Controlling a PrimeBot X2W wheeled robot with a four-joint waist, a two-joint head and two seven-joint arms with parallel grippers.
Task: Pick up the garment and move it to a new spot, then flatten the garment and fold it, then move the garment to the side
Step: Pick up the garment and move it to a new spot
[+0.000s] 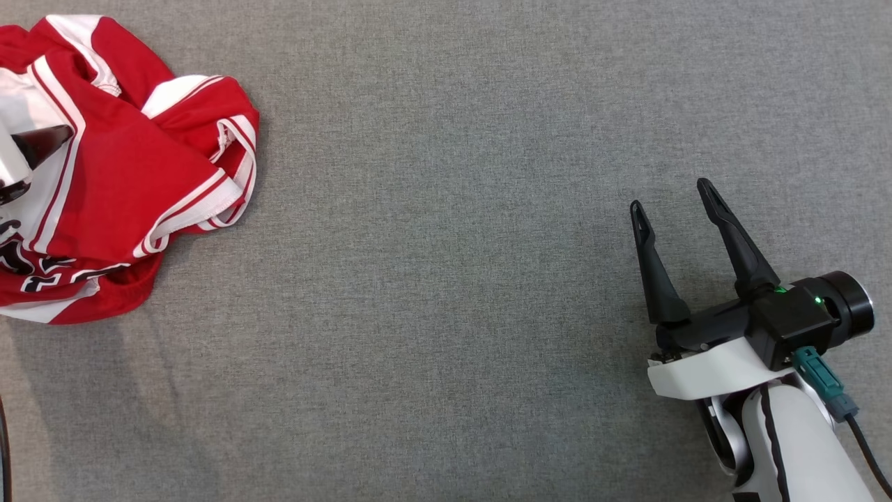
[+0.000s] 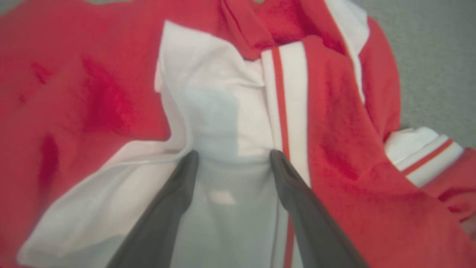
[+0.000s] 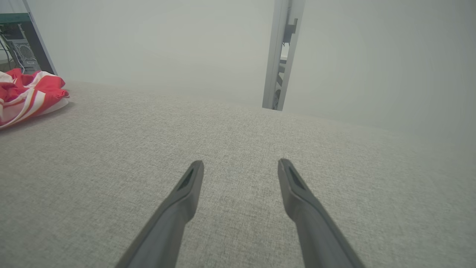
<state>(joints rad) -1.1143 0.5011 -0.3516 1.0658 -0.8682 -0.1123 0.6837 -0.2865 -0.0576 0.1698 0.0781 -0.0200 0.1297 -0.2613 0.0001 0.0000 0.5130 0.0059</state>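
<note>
The first step is in hand: picking up the garment [image 1: 125, 181], which lies crumpled in a red-and-white heap on the grey desk [image 1: 446, 293] at about 9 o'clock in the head view, partly cut off by that edge. In the left wrist view the left gripper [image 2: 234, 156] is down on the heap. Its fingers [image 2: 174, 193] are spread apart with a white panel between the tips, pressing at the cloth but not closed on it, so I judge nothing is gripped yet. The right gripper [image 1: 670, 196] hangs over bare desk at about 4 o'clock, well apart from the garment, its fingers also wide open and holding nothing. The next move seems to call for closing the left fingers on a fold thick enough to hold, then lifting and carrying the heap toward the open middle of the desk.
</note>
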